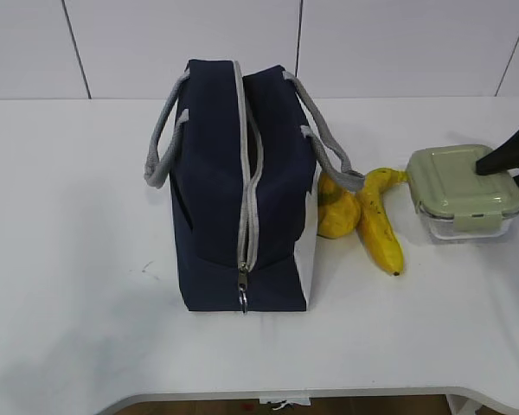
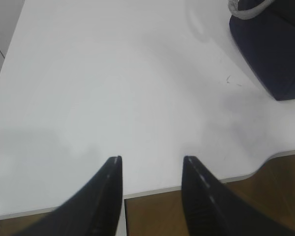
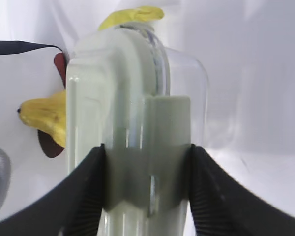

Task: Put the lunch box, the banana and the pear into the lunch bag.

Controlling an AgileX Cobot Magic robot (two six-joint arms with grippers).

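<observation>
Between the right end effector (image 3: 147, 191) jaws, lunch box (image 1: 463, 188) pinched (at its clasp), left end effector (image 2: 151, 164) spread over table (image 2: 113, 88)

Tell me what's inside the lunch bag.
Through the partly open zipper of the lunch bag only darkness shows; no item is visible. The fabric covers most of the interior. The pear lies outside.

Left gripper (image 2: 151, 169): two black tapered fingers (image 2: 105, 196), pale line along inner edges. Right gripper (image 3: 147, 162): black fingers (image 3: 211, 196), ribbed inner pads.
</observation>
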